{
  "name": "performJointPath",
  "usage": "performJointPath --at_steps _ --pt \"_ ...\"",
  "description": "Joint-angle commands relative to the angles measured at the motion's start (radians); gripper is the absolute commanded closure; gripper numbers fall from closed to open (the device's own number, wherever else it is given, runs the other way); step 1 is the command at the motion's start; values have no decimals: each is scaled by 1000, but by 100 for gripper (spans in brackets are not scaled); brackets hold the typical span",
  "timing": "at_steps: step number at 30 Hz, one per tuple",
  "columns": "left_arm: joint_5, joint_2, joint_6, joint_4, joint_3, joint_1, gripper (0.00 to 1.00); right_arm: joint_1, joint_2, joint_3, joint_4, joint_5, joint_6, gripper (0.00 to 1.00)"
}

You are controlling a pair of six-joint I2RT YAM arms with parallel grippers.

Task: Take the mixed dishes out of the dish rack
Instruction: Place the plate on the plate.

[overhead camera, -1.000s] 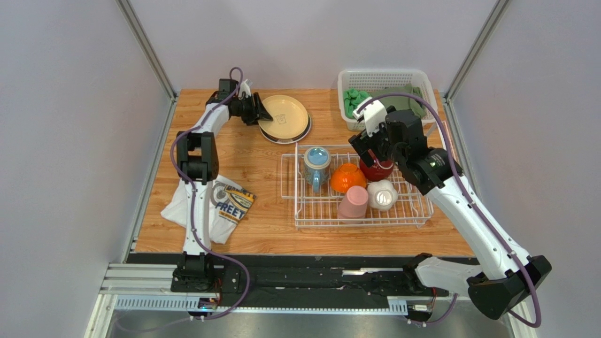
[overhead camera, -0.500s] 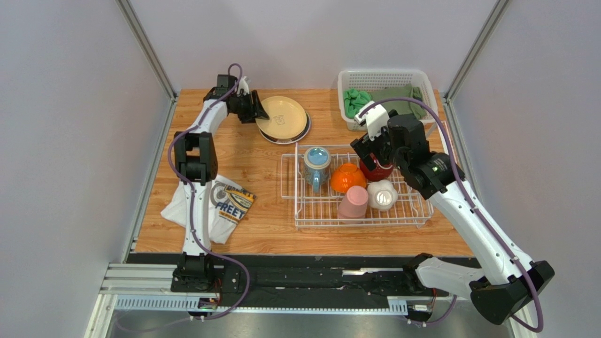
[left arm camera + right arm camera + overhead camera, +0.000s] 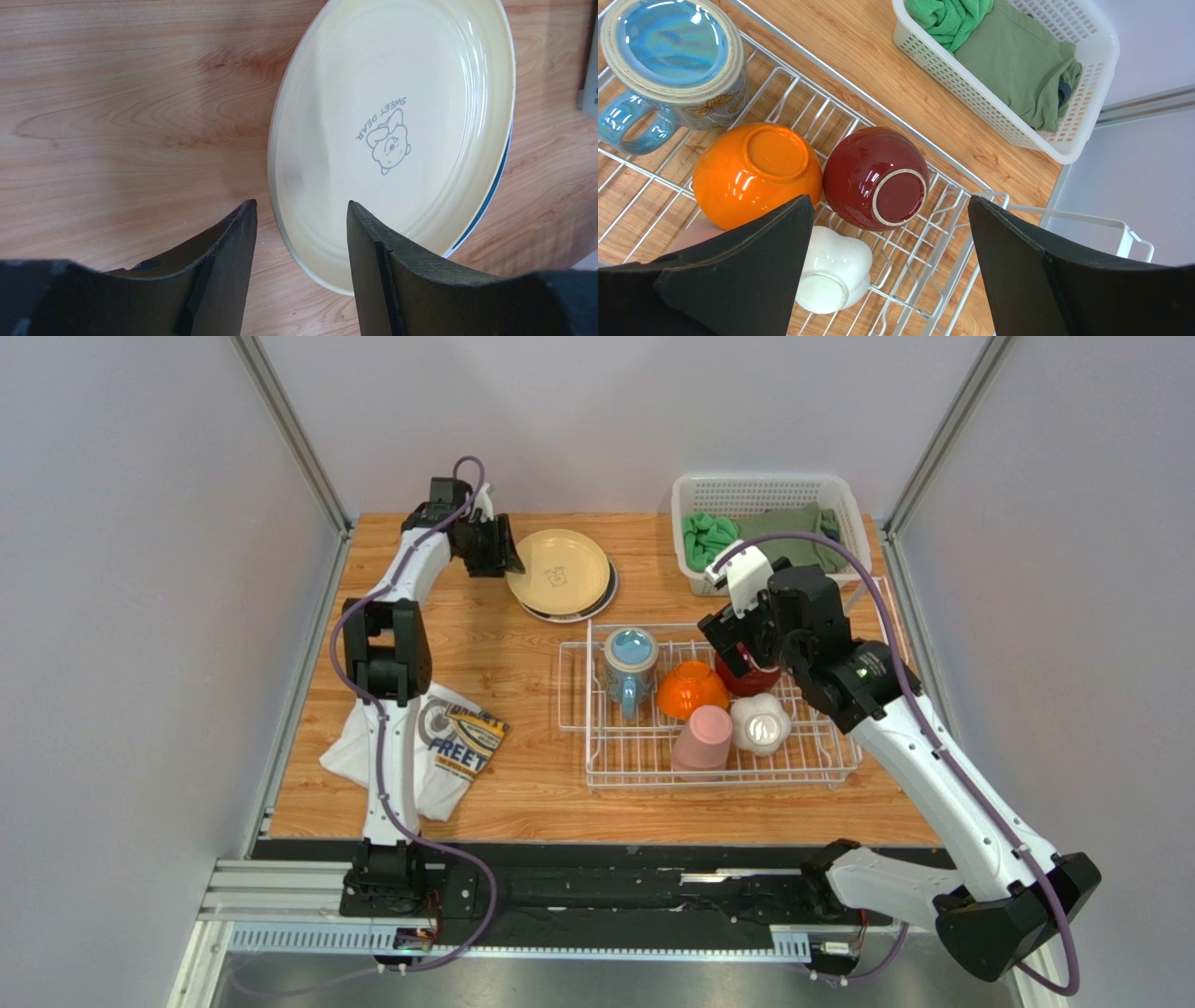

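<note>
your white wire rack (image 3: 631, 756) holds five dishes: one glazed blue mug (image 3: 630, 661), one glossy orange bowl (image 3: 690, 689) and one dark red bowl (image 3: 875, 178), both foot-up and side by side, one pink cup (image 3: 701, 738), one small white bowl (image 3: 760, 724). the perforated plastic basket (image 3: 765, 480) holds two green cloths (image 3: 786, 525). the round plates (image 3: 561, 571), a cream one on a dark one, lie stacked on the wood table, outside the rack. left claw (image 3: 300, 210) is released at the top plate's rim, grasping nothing. right claw (image 3: 890, 203) hangs spread wide over the red bowl.
</note>
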Motion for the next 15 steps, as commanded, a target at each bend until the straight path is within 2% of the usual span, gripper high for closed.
performJointPath --at_steps 1,15 --pt "-62 -118 76 -22 4 -26 41 -5 -10 -2 30 64 -2 12" --pt "-66 -141 87 -33 -31 -52 41 -37 38 -12 -19 171 15 12"
